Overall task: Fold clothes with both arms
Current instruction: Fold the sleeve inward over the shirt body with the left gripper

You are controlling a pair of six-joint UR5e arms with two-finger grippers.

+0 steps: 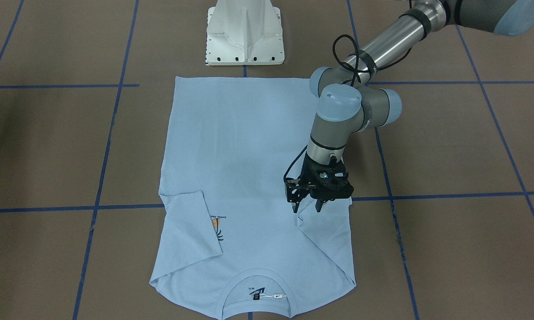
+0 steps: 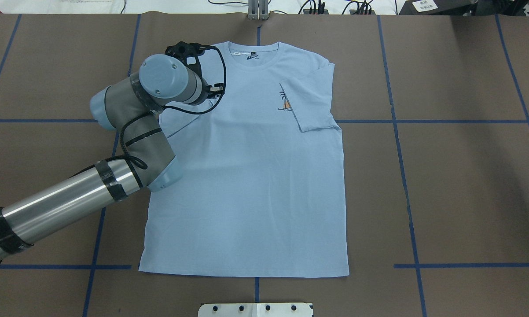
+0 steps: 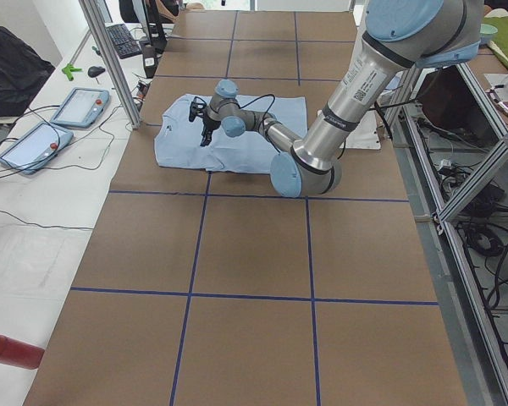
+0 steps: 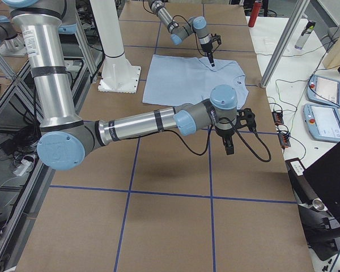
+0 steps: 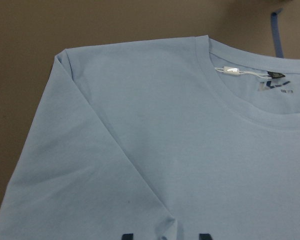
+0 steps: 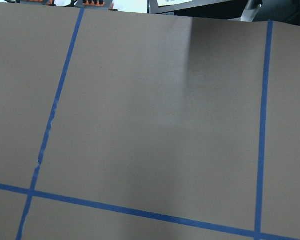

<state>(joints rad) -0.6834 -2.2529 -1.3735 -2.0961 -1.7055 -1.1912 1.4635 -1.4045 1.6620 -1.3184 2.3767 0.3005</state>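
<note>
– Where's the T-shirt [image 1: 249, 155]?

– Flat on the brown worktop [image 1: 449, 146], front up, hem toward the robot's base, collar [image 1: 256, 273] on the far side. The sleeve [image 1: 191, 226] on the robot's right is folded in over the chest and hides half of the palm print [image 1: 218, 227].

– And the other sleeve?

– Hard to read. A slanting crease [image 1: 324, 249] runs from that shoulder, but I can't tell whether the cloth is tucked over or under.

– What about the left end effector [image 1: 308, 208]?

– It slants down at the top of that crease, fingers [image 1: 319, 206] a little apart, gripping nothing. I can't tell whether the tips touch the cloth. From over the robot's shoulders, its own wrist [image 2: 170, 81] hides most of it.

– And the right end effector [image 4: 229, 148]?

– It shows only from the table's end, above bare worktop, well apart from the shirt. I can't tell whether its fingers are apart or together.
</note>
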